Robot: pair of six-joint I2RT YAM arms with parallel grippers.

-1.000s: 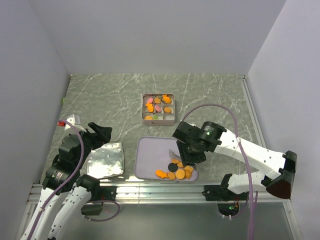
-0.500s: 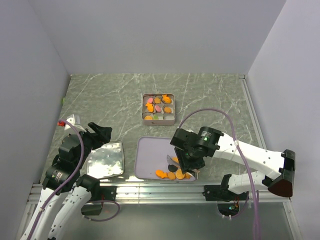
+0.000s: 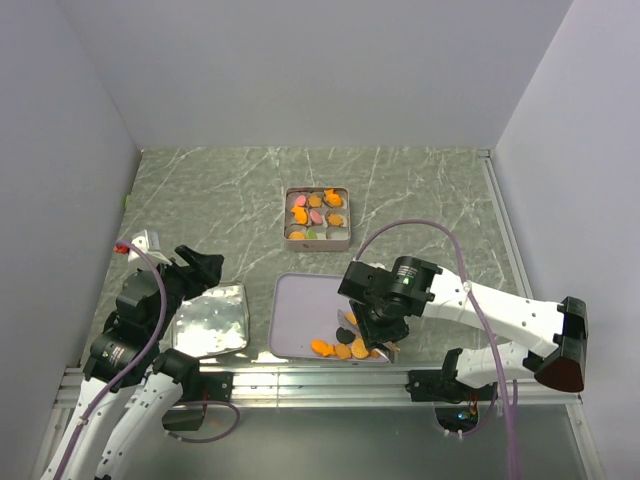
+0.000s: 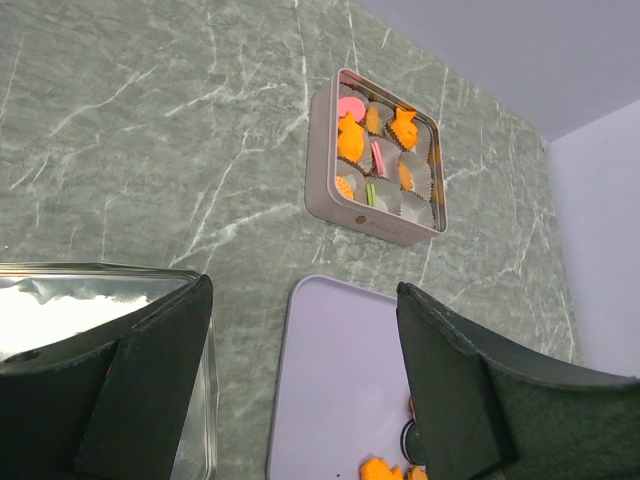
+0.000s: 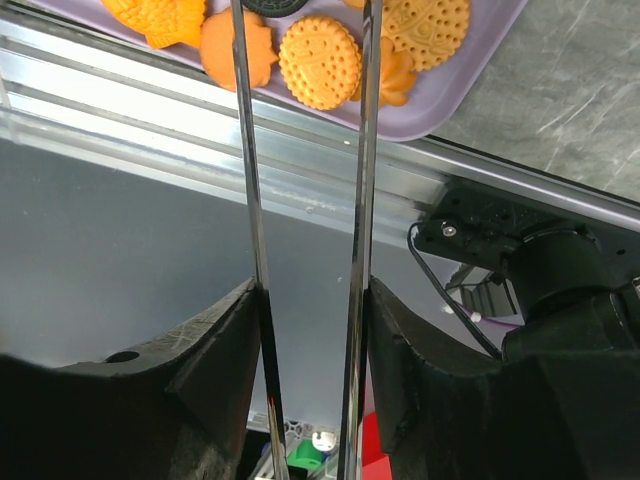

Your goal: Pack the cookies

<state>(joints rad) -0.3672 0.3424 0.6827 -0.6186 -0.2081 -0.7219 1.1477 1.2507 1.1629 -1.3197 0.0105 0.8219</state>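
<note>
- Green marble tabletop between pale walls carries everything. The nearest hazard is the metal rail along the bottom of the overhead view, because the lavender tray lies right against it.
- Heaped in that tray's near right corner, lower centre of the overhead view, are the loose cookies. A sideways nudge there could push one over the low lip onto the rail.
- Working over the heap, the right gripper has its fingers clamped on metal tongs. The blades run up to a black cookie at the top edge of the wrist view. Their tips are cut off there, so I cannot tell whether they pinch it.
- Thin, smooth blades on a flat piece look like a poor hold, so the piece could twist out as it is lifted. The orange round cookie beside it could also be dragged along.
- At lower left of the overhead view the left gripper hangs with fingers spread wide, holding nothing, over the shiny tin lid. It poses little risk where it is.
- Farthest off, at centre of the overhead view, sits the square tin, most of its paper cups already holding cookies. The carry there crosses the whole tray, leaving room for a drop, and a piece released over a crowded cup might land on a divider.
</note>
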